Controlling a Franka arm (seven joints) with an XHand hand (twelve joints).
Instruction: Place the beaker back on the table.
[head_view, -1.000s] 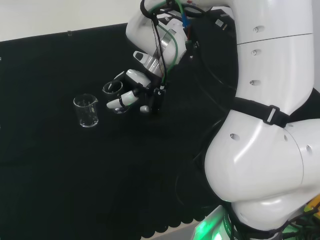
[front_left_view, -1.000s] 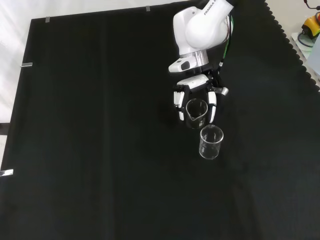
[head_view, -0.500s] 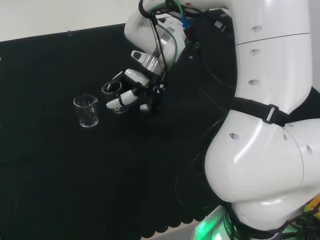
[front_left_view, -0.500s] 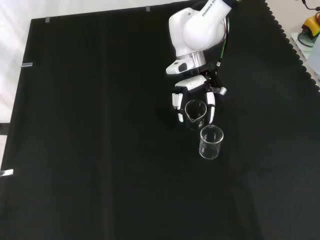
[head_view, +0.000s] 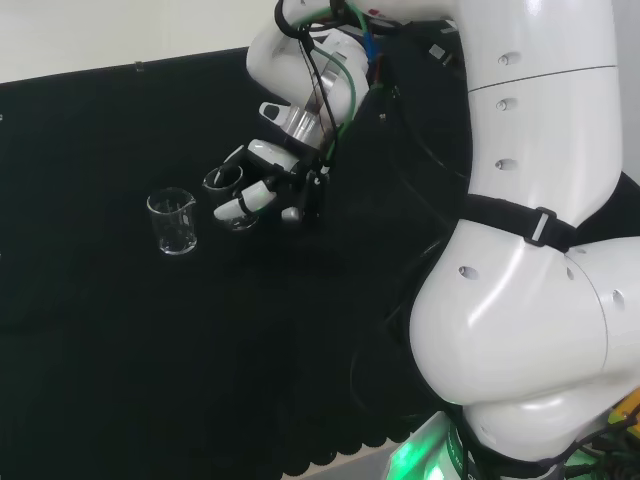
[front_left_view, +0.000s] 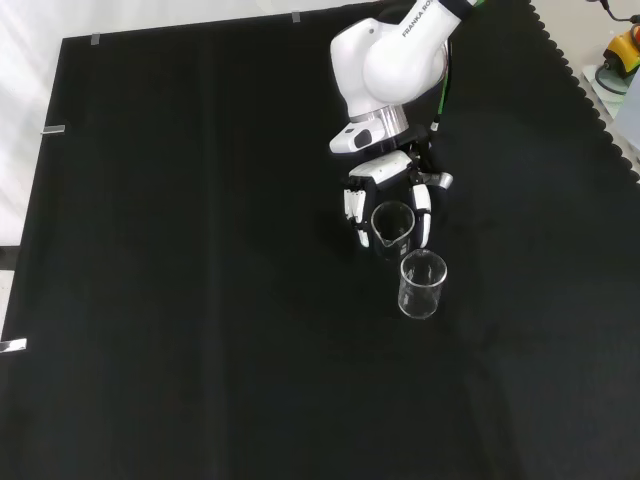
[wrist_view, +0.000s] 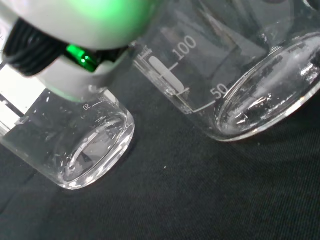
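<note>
Glass beaker (front_left_view: 392, 222) sat in hand (front_left_view: 388, 190), fingers curled round it; second beaker (front_left_view: 422, 284) stood just beside, on black cloth (front_left_view: 200, 300).

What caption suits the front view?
Robot hand curled around a glass beaker, beside a second beaker on black cloth.

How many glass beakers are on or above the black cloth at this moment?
2. One beaker sits inside the curled fingers of the hand. The other beaker stands free on the cloth, just nearer the front camera. Clear ware is hard to see, so another piece may be hidden.
</note>
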